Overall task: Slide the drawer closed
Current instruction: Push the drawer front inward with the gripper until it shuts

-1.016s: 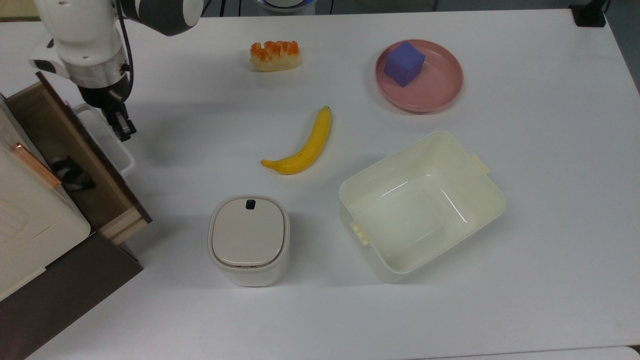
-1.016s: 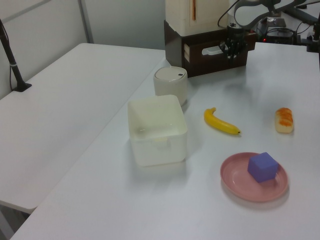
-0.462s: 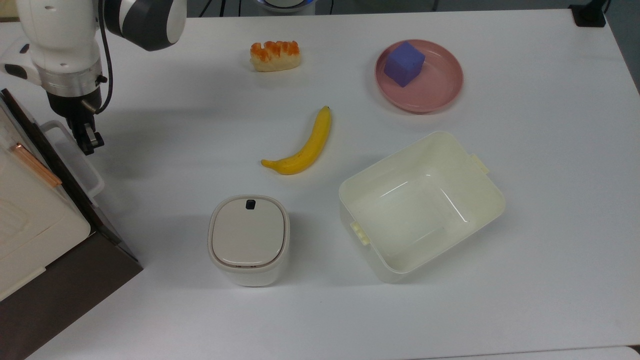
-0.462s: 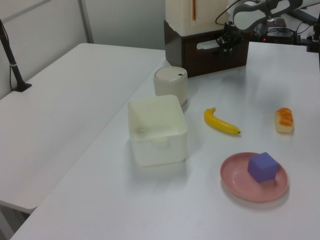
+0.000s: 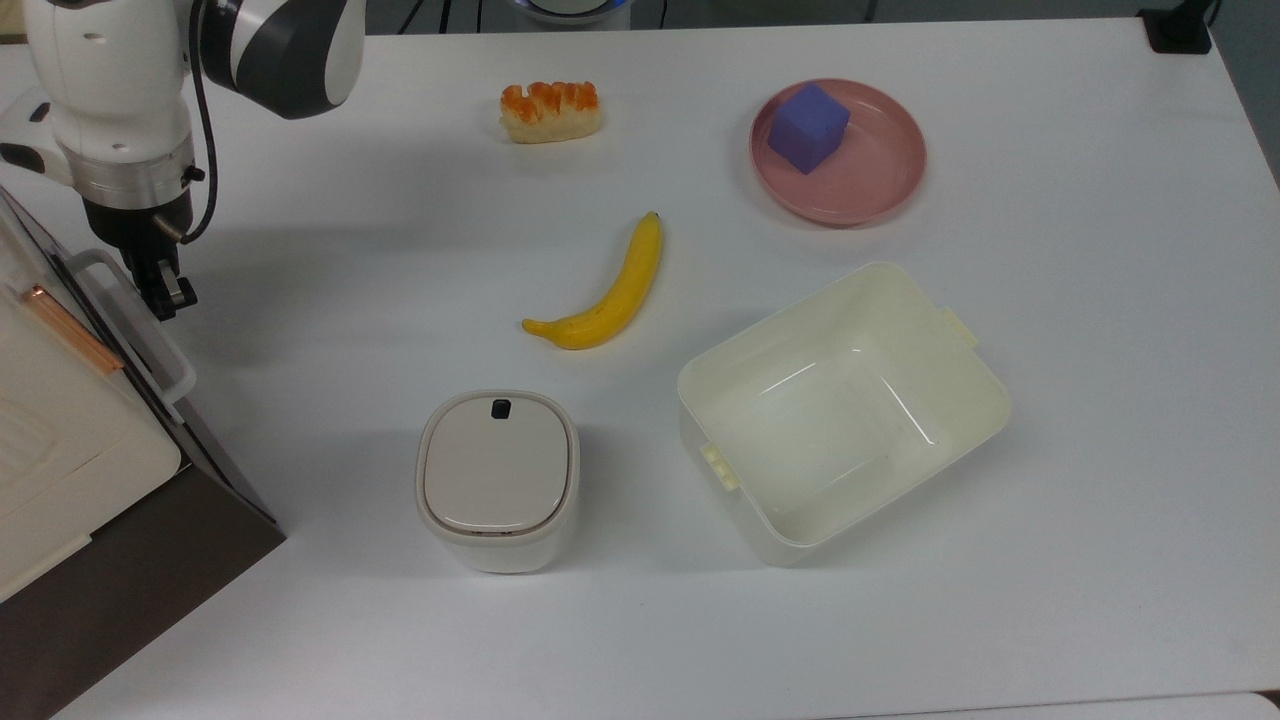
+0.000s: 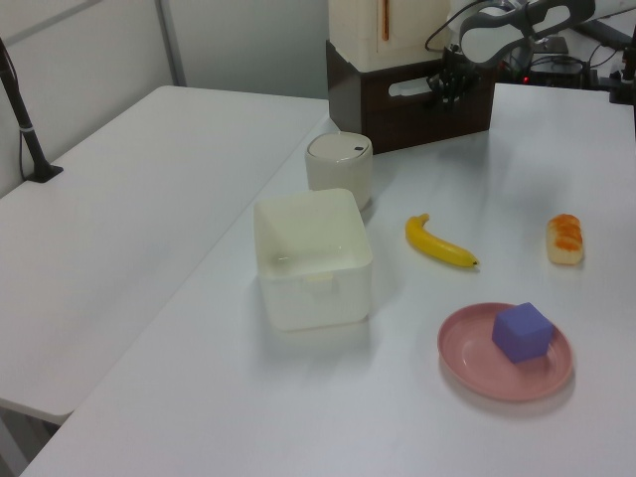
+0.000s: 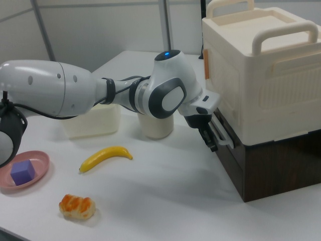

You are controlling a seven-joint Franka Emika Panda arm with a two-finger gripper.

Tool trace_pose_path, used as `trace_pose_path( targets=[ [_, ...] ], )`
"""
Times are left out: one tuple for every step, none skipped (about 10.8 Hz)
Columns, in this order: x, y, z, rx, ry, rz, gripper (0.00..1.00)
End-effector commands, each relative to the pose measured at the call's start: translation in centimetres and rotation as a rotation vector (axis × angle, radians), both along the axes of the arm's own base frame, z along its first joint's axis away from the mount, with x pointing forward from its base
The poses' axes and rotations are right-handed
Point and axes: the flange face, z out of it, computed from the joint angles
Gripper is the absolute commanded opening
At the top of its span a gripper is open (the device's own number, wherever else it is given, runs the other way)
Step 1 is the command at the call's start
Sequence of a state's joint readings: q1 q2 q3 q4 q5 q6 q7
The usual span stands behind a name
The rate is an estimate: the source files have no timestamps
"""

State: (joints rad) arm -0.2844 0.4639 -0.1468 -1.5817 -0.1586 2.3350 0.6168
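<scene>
The drawer [image 5: 122, 352] sits pushed into the dark brown cabinet [image 5: 150, 560], its dark front panel flush with the cabinet face [image 6: 422, 107]. Its white loop handle [image 5: 130, 320] sticks out toward the table and also appears as the handle [image 6: 409, 87] and the handle [image 7: 223, 133]. My gripper [image 5: 165, 295] is shut and points down right against the handle's outer side near its far end, with nothing held. It also appears as the gripper [image 6: 444, 89] and the gripper [image 7: 210, 143]. The drawer's inside is hidden.
A cream box [image 5: 50, 430] with an orange latch sits on top of the cabinet. On the white table are a small white lidded container [image 5: 497, 478], a banana [image 5: 610, 290], a large cream bin [image 5: 840, 410], an orange-topped bread piece [image 5: 550, 110] and a pink plate [image 5: 880, 190] holding a purple cube [image 5: 808, 127].
The drawer has slid from open to fully into the cabinet. My gripper moved toward the top view's left with it, staying against the handle.
</scene>
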Motion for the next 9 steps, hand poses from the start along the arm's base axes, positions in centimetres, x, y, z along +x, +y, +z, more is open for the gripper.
trace_pose_path(
  targets=[
    [0.7, -0.4, 1.1, -0.042, -0.024, 0.025, 0.0],
    [0.9, 0.7, 1.4, -0.043, -0.008, 0.079, 0.0],
    [1.3, 3.4, 1.8, -0.036, 0.015, 0.153, 0.0],
    [1.4, 6.0, 2.8, -0.029, 0.054, 0.231, 0.0],
    [1.6, 9.4, 3.5, -0.014, 0.115, 0.315, 0.0],
    [1.6, 12.7, 4.8, -0.004, 0.149, 0.39, 0.0],
    [1.3, 15.5, 5.9, 0.011, 0.17, 0.43, 0.0],
    [0.8, 18.4, 7.4, 0.011, 0.175, 0.473, 0.0],
    [-0.2, 21.4, 8.9, 0.01, 0.193, 0.538, 0.01]
  ],
)
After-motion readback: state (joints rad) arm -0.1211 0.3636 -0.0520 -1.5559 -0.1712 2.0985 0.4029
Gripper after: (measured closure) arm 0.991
